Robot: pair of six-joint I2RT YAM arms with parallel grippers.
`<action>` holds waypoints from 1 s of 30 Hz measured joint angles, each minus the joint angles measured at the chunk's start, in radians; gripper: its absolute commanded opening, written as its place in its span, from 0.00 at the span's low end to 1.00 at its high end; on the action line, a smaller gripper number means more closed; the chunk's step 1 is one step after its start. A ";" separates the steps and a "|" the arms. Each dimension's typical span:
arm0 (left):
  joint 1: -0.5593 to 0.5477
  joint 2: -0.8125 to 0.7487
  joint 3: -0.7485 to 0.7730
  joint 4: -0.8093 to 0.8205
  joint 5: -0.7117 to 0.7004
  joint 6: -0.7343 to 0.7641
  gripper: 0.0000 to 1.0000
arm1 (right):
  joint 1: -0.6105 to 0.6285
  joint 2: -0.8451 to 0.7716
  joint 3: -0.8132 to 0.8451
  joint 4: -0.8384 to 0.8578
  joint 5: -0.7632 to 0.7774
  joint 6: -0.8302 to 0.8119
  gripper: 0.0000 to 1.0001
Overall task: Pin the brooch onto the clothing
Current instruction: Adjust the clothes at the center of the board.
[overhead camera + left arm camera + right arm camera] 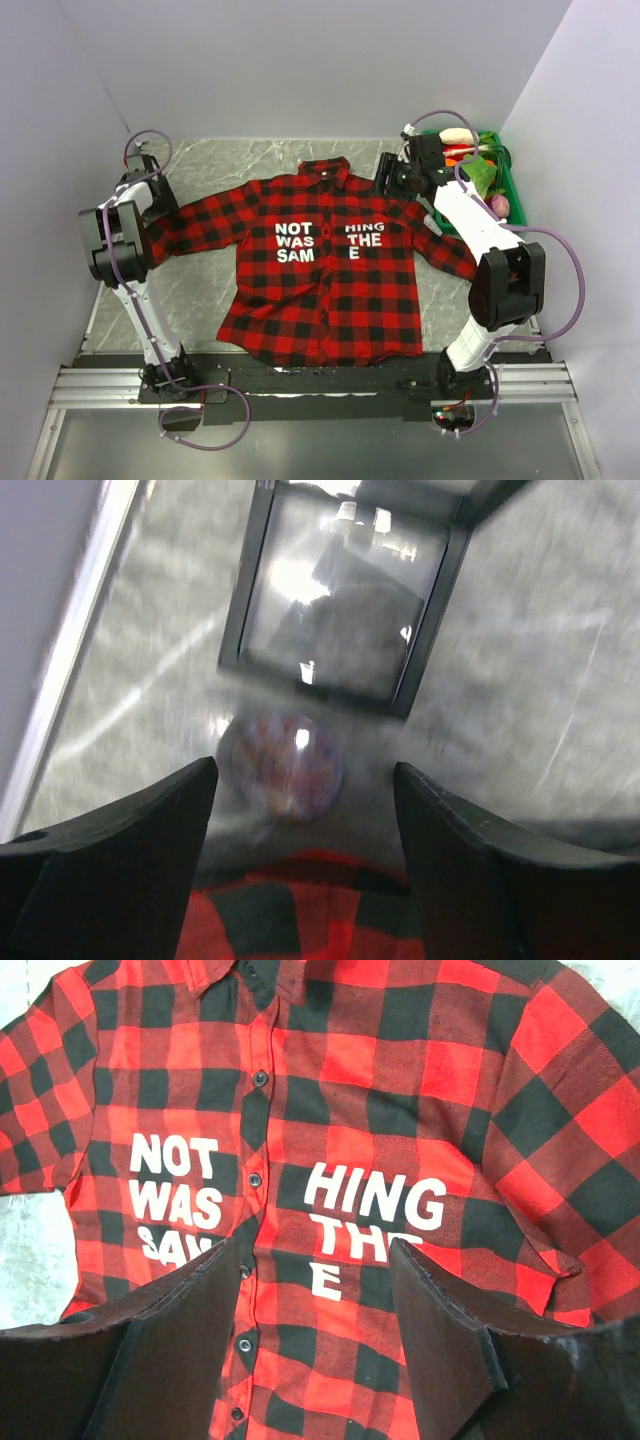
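Both claws stand apart, empty. Left gripper (303, 780) brackets the brooch (287, 765) on the table (530, 680), shirt sleeve (300, 905) at its six o'clock, cube frame (432, 615) at twelve. An off-centre pinch may skid it under the cloth. Right gripper (315, 1250) overlooks the lettering (375, 1200).

Overhead and close wrist views, shirt (320, 290) shared

The only writing I can read is on the shirt (320, 300), in white block letters across the chest. From overhead, the left panel reads NOT, WAS, SAM, stacked. Right of the button line it reads HING, THE, E. My right wrist view shows the same words, with SAM partly covered.
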 measured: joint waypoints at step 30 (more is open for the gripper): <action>-0.007 -0.080 -0.051 -0.026 -0.024 -0.052 0.78 | 0.000 0.000 -0.005 0.000 0.002 -0.003 0.68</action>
